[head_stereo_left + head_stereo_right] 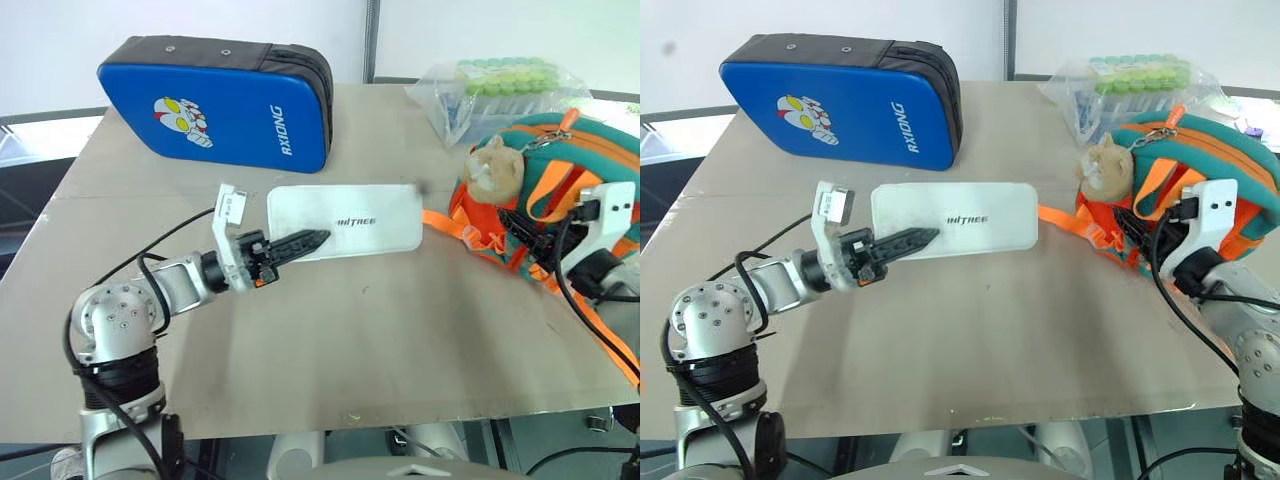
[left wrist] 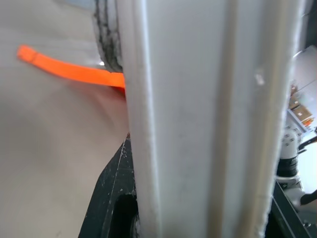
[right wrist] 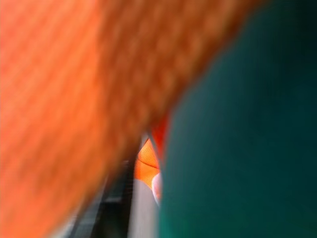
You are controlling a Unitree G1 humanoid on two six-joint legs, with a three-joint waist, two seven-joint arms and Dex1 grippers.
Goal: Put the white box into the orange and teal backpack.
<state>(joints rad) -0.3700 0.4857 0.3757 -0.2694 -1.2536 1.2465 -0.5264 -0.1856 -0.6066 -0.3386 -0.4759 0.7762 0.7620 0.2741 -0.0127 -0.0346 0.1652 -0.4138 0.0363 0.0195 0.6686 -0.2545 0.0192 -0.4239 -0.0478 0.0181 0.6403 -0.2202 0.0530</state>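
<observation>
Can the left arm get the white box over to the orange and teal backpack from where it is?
Probably yes: the left gripper holds the white box by its end, with bare table between it and the orange and teal backpack. The right gripper sits at the backpack.

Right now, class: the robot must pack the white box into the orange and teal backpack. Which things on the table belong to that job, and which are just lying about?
Belong to the job:
white box
backpack
left gripper, holding the box

Just lying about:
blue padded case
clear bag of green-capped tubes
</observation>
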